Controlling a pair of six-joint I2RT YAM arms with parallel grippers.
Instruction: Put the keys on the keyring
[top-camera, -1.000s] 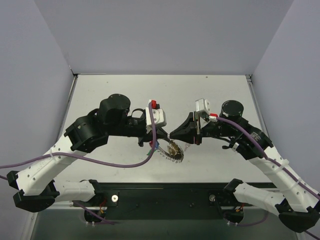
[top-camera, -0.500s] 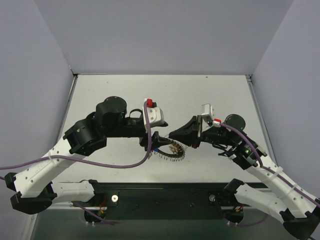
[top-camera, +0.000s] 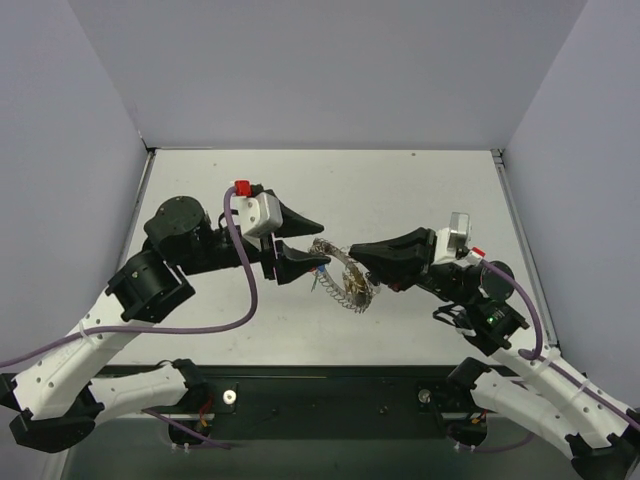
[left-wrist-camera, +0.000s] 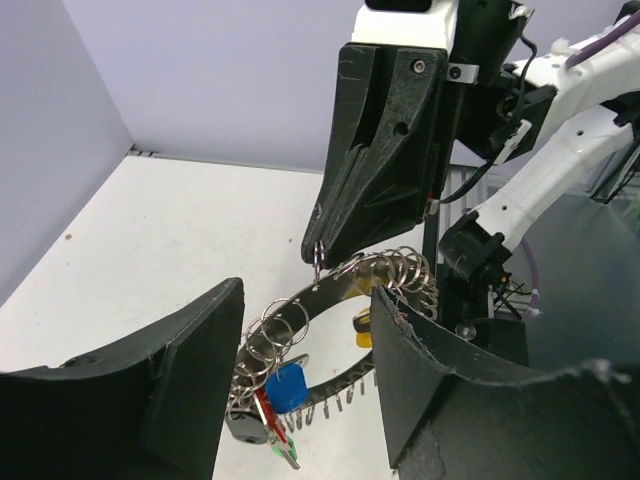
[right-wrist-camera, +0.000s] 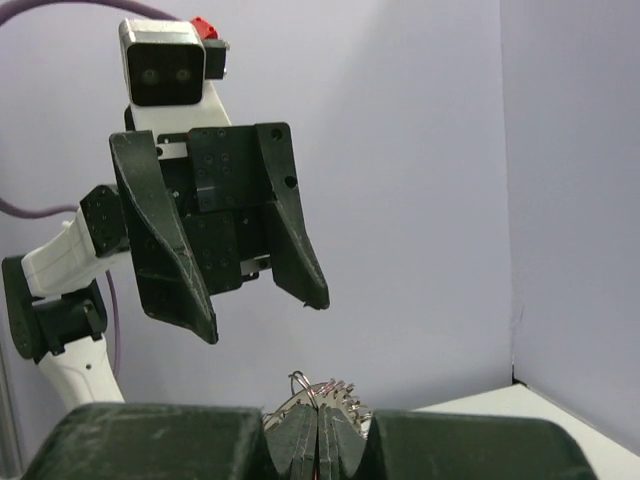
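The keyring (top-camera: 343, 283) is pinched in my closed right gripper (top-camera: 353, 252); my left gripper (top-camera: 322, 245) gapes wide, holding nothing. Only the left wrist view resolves coloured keys (left-wrist-camera: 284, 386) hanging below.

The left end effector (top-camera: 322, 245), shut beside the keyring (top-camera: 345, 282) a second ago, has opened and drawn back, the ring now just beyond its fingertips. The right end effector (top-camera: 352, 249) has swung its wrist outward, tipping up the pinched ring.
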